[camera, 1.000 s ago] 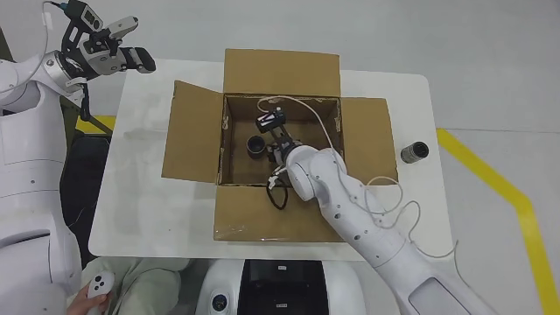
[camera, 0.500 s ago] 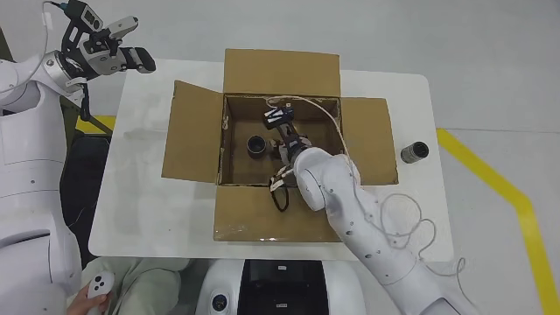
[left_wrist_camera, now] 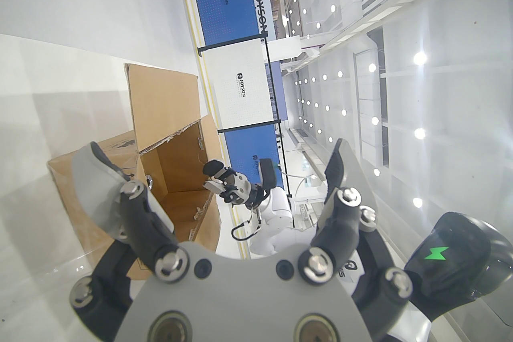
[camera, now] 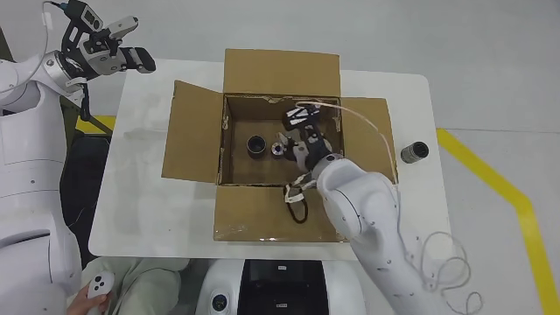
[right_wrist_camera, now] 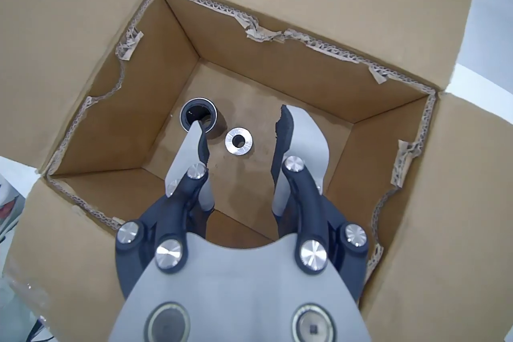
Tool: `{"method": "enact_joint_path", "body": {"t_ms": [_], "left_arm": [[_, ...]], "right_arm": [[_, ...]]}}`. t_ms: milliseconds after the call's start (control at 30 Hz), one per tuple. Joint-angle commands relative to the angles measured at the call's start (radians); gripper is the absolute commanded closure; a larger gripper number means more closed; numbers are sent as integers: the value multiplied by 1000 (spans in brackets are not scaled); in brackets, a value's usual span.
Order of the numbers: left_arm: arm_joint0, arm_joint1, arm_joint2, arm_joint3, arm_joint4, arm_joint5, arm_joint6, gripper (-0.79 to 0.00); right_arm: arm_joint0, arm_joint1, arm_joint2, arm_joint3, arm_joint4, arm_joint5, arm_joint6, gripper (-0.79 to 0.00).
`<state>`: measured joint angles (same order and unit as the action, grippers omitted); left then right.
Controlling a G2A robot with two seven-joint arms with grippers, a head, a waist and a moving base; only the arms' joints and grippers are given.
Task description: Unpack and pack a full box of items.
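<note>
open box [right_wrist_camera: 304,75] holds black cylinder [right_wrist_camera: 195,112] and metal ring [right_wrist_camera: 230,143].

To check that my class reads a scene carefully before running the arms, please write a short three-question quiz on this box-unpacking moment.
1. True or false: the right claw is shut.
2. How many items lie inside the box? A one, B two, C four.
3. Fill in: the lone cylinder on the table lies ___ the box.
Key: 1 false, it is open; 2 B, a dark tube and a silver ring; 3 outside.
</note>
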<state>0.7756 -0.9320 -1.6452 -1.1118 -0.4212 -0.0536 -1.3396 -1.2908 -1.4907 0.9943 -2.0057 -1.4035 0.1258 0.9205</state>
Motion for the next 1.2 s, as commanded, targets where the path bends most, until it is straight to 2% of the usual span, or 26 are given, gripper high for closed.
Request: {"method": "enact_joint_path", "body": {"t_ms": [0, 567, 833, 1167], "left_arm": [[0, 0, 0, 0, 0, 0, 0, -785], [0, 0, 0, 0, 0, 0, 0, -785], [0, 0, 0, 0, 0, 0, 0, -785], [0, 0, 0, 0, 0, 0, 0, -785]], "right_arm": [[-20, 4, 16, -32, -7, -3, -7, -363], [-195, 37, 283, -194, -35, 17, -97, -372], [-264, 47, 447, -188, 1, 81, -108, -372], [-281, 55, 595, -110, 90, 106, -121, -372]]}}
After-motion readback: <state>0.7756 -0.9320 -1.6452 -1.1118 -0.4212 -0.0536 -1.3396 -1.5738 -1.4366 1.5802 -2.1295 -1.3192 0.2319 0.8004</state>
